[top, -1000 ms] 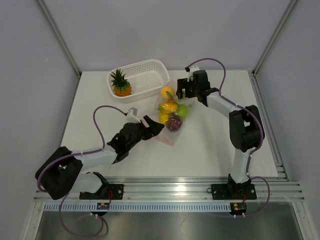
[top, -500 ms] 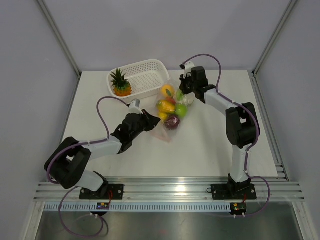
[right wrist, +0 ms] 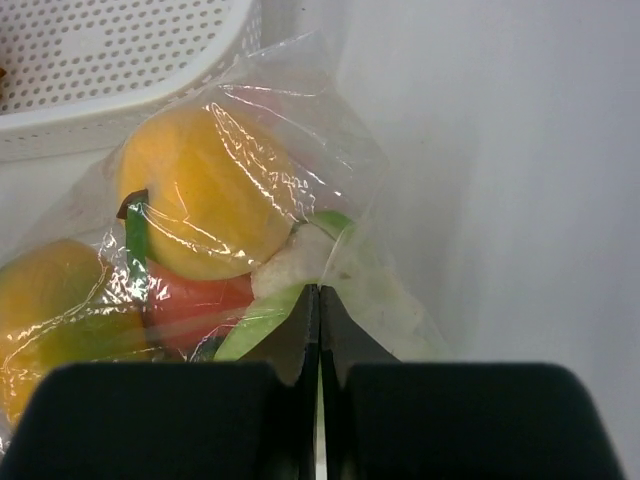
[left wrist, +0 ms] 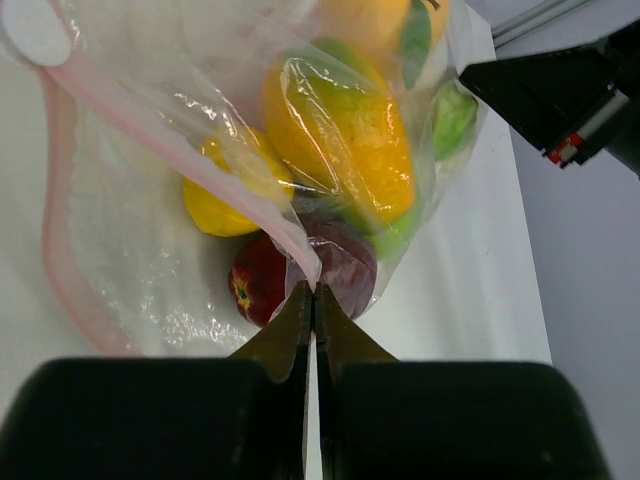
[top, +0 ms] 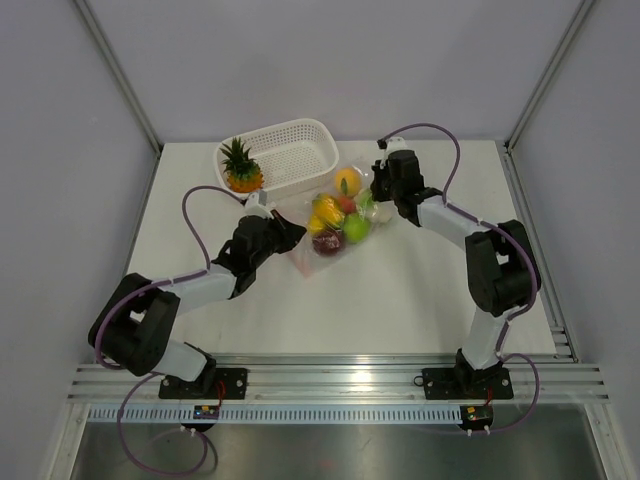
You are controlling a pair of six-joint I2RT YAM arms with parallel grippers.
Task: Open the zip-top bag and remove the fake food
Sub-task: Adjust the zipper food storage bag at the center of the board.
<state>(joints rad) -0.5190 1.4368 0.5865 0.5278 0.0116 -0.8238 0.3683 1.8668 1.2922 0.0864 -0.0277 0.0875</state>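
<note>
Left tool (left wrist: pixel 312 300), right tool (right wrist: pixel 318 300): newly on bag (left wrist: pixel 120 230) edges

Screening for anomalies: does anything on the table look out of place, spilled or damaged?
Only the plastic pineapple, alone in the white perforated basket; the other fake fruit is inside the clear crinkly zip-top bag. Nothing spilled or damaged.

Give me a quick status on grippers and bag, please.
Left gripper shut on zip-top bag near pink strip; right gripper shut on its far edge. Fake food inside, pineapple in basket. Nothing obstructing.
</note>
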